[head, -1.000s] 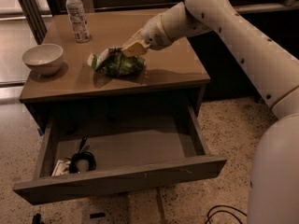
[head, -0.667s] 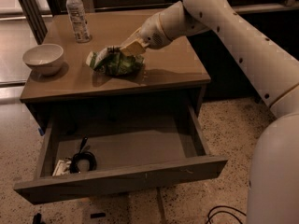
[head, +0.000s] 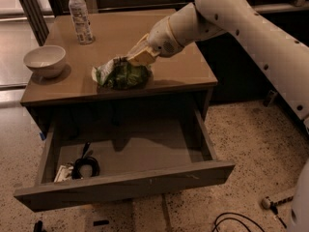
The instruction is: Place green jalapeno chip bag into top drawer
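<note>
The bag [head: 118, 75] hangs crumpled from the gripper over the desk [head: 183, 66], close to the front edge and just above the open drawer [head: 125, 183]. The gripper [head: 138, 58] sits at the bag's upper right corner, touching the foil. It is shut, pinching the bag. The white arm [head: 231, 18] reaches in from the upper right, slanting down across the desk.

The drawer is pulled well out, with its grey floor in view. A coiled black cable [head: 85, 168] and a small white item [head: 63, 173] lie in its front left corner. The back of the floor is in shadow.

A white bowl [head: 45, 60] stands near the desk's left edge, and a clear bottle [head: 80, 16] stands upright at the back left. Both are well apart from the bag.
</note>
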Available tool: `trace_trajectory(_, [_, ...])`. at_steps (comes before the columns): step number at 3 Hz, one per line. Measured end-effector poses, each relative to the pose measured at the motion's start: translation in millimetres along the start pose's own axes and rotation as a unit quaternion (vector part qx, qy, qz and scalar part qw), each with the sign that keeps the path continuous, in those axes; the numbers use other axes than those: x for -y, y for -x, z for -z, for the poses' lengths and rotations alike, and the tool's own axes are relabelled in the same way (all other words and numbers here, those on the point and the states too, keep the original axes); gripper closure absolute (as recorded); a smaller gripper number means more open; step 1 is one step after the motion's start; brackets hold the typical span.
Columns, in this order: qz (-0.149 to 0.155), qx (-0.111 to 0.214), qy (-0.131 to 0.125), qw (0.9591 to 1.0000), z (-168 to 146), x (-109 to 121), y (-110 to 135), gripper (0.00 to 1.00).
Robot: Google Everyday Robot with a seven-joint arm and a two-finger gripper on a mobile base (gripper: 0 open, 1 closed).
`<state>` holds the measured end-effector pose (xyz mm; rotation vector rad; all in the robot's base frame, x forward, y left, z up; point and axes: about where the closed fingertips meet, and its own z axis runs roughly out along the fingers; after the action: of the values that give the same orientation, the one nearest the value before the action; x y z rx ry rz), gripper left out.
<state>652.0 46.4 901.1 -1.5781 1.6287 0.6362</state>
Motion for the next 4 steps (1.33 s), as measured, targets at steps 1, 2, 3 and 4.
trace_trajectory(1, [0.03,-0.016,-0.004,0.9994,21,-48,-7,1.0])
trace_trajectory(2, [0.036,-0.031,-0.013,0.9988,43,-98,-21,1.0])
trace_trajectory(3, [0.019,-0.047,-0.009,0.9987,46,-111,-46,1.0])
trace_trajectory(4, [0.021,-0.045,-0.008,0.9987,46,-110,-43,1.0])
